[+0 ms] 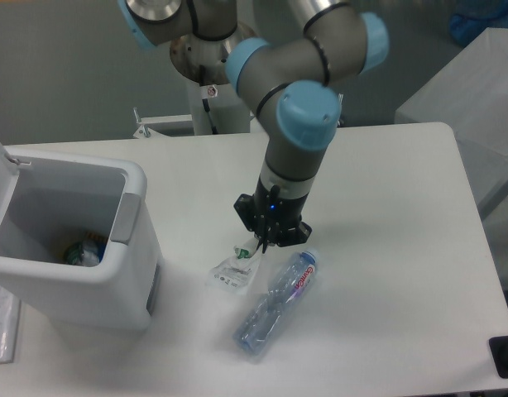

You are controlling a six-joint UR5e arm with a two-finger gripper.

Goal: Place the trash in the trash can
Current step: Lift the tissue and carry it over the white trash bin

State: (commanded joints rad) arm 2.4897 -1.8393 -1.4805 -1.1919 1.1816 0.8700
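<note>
Pincer: I see my pincer clamped on the top edge of the wrapper.
Wrapper: it hangs from the fingers, lower end near or on the white surface; I cannot tell which.
Bottle: the water bottle lies on its side just right of the wrapper.
Trash can: the trash can stands at left, lid open, some litter inside.

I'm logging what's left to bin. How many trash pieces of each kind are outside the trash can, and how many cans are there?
Crumpled wrapper, held by the end effector: 1
Water bottle on the table: 1
Trash can, lid open: 1
Total: 3
</note>
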